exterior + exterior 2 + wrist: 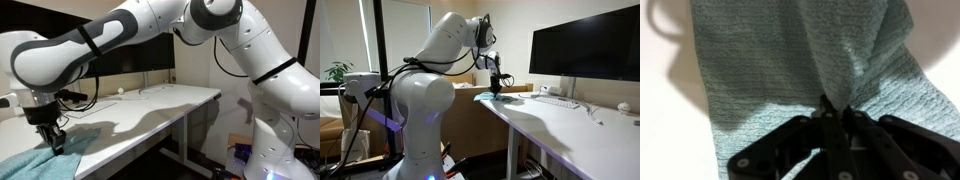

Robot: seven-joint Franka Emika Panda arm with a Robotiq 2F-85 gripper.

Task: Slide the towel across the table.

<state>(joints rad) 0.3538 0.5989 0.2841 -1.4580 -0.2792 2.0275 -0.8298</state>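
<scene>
The towel [45, 158] lay at one end of the surface [170, 105], with the monitor [585, 50] along the back edge. In the wrist view the towel [780, 70] was spread mostly flat. Folds ran in toward one point at the fingertips.

**Tool state.** The tool [835, 122] was clenched on a small pinch of the cloth. The fingertips met with fabric gathered between them. In both exterior views the tool [55, 140] stood low over the towel [485, 98], pointing steeply down, the tool [498, 88] at or very near the surface [570, 125].

**Step in hand (judged).** The grasp appeared complete; the drag across the surface was the step in hand.

**Procedure required for a clean drag:**
1. The grip had to stay closed throughout, since thin fabric slips readily out of a shallow pinch.
2. The tool needed to travel level, low enough that most of the cloth trailed on the surface [670, 120] and was not lifted clear.
3. The pull was best directed away from the bulk of the cloth, so that it trailed behind the pinch and did not bunch under the fingertips.
4. A slow, steady pace was called for; a jerk risked tearing the pinch loose.

**Hazard.** Downward pressure had to be kept light to avoid scraping the fingertips on the surface.
</scene>
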